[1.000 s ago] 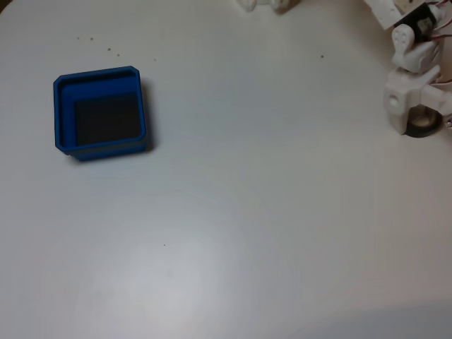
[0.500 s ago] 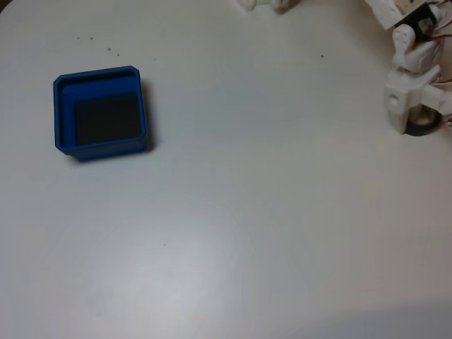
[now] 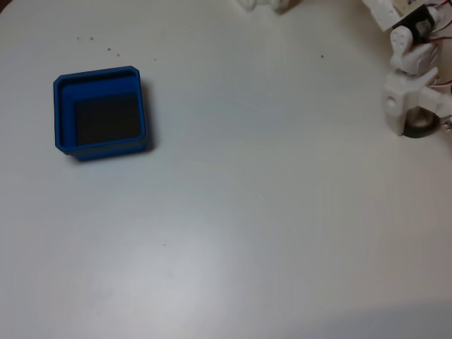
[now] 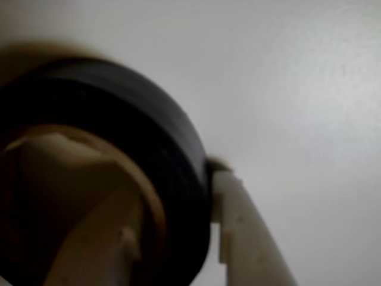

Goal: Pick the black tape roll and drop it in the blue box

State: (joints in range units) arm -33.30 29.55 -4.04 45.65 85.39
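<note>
The black tape roll lies on the white table at the far right of the fixed view, mostly covered by my white gripper. In the wrist view the roll looms close, its beige core facing the camera. One white finger presses on its outer wall and the other finger sits inside the core, so the gripper is shut on the roll's wall. The blue box stands far off at the left, its dark floor bare.
The white arm comes in from the top right corner. White parts sit at the top edge. A wide stretch of bare white table separates roll and box. A few dark specks dot the surface.
The gripper has shifted slightly left and up over the roll, and less of the black ring shows beside it. The blue box has not moved.
</note>
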